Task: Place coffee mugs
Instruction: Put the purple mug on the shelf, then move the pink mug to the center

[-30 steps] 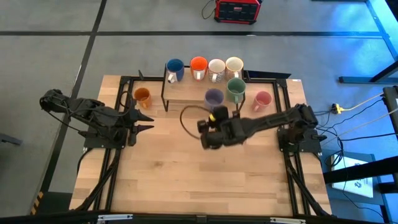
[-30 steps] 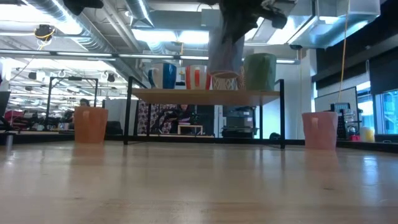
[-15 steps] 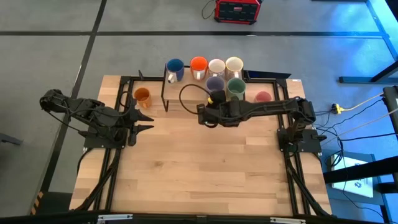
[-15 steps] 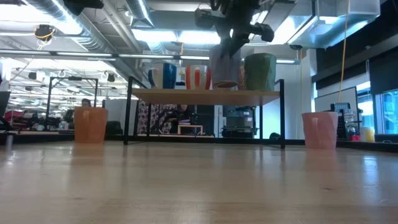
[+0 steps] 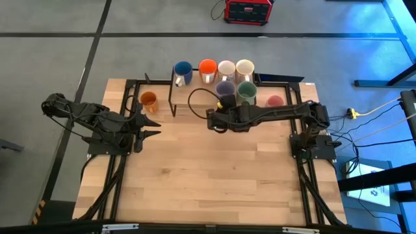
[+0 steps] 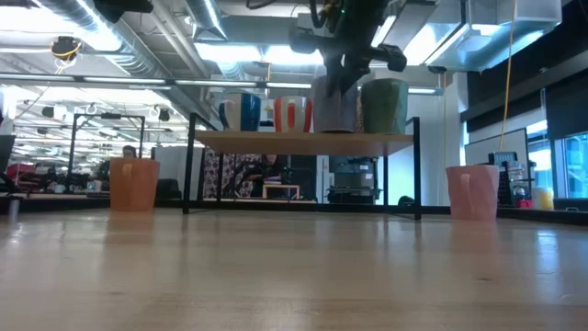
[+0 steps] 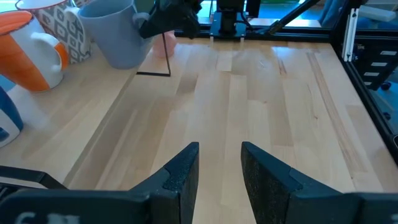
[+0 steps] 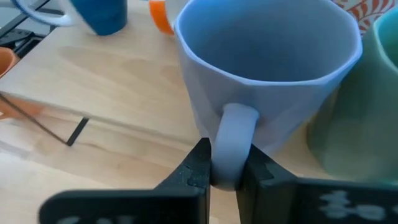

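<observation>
Six mugs stand on the raised shelf (image 5: pixel 195 97): blue (image 5: pixel 182 70), red-orange (image 5: pixel 207 67), white (image 5: pixel 225 69) and cream (image 5: pixel 244 67) at the back, lavender (image 5: pixel 225 87) and green (image 5: pixel 246 91) in front. The amber mug (image 5: pixel 149 99) and the pink mug (image 5: pixel 275 101) sit on the table. My right gripper (image 5: pixel 225 101) is shut on the lavender mug (image 8: pixel 267 62), right beside the green mug (image 8: pixel 367 93). My left gripper (image 5: pixel 153 127) waits open at the table's left, near the amber mug. My right gripper pinches the lavender mug's handle (image 8: pixel 234 140) between its two fingers, which lie across the loop. It reaches in slanting down from the table's near side. The mug stands upright, and in the low view its base (image 6: pixel 333 127) sits level with the shelf board.
The shelf has thin black legs (image 6: pixel 190 165) with open room under it. A black frame (image 5: pixel 130 84) runs around the table's far and side edges. The bare wood of the near half (image 5: pixel 208 182) holds nothing in view.
My right gripper carried the lavender mug from above the table in front of the shelf toward the far edge and down onto the shelf's front row, beside the green mug. Over the last half second it has barely moved. It stayed shut on the handle.
</observation>
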Robot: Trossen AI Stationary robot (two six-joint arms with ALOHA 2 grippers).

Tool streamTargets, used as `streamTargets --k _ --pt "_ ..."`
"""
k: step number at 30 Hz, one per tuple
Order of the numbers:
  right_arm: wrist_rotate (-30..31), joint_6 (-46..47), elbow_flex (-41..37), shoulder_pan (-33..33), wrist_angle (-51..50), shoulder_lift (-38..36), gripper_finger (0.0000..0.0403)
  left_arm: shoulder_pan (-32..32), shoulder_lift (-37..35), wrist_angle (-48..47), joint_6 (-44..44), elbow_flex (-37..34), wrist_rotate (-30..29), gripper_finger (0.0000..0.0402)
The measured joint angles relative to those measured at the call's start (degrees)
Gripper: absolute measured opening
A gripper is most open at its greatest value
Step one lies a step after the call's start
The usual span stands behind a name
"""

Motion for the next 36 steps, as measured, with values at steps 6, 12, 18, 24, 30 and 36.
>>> streamTargets --k 6,12,18,24,30,36 --pt "-0.5 0.0 0.0 -1.0 0.3 0.0 0.0043 0.0 0.0 0.0 0.0 0.0 0.0 0.0114" --pt "-0.6 -0.6 0.0 -0.9 0.3 0.0 0.0104 0.0 0.0 0.0 0.0 0.0 0.0 0.0114" --pt "-4.2 -3.5 2.6 1.0 -0.4 -2.2 0.0172 0.0 0.0 0.0 -0.1 0.0 0.0 0.0114" --pt "-4.0 -2.5 3.9 10.0 -2.6 -7.2 0.0200 0.0 0.0 -0.4 -0.1 0.0 0.0 0.0114" --pt "-4.4 16.3 3.8 18.7 -24.2 -9.3 0.0202 0.0 0.0 -0.5 -0.5 0.0 0.0 0.0114" --pt "-2.1 29.0 -6.7 20.5 -28.9 -14.9 0.0202 0.0 0.0 -0.4 -1.9 0.0 -2.7 0.0114"
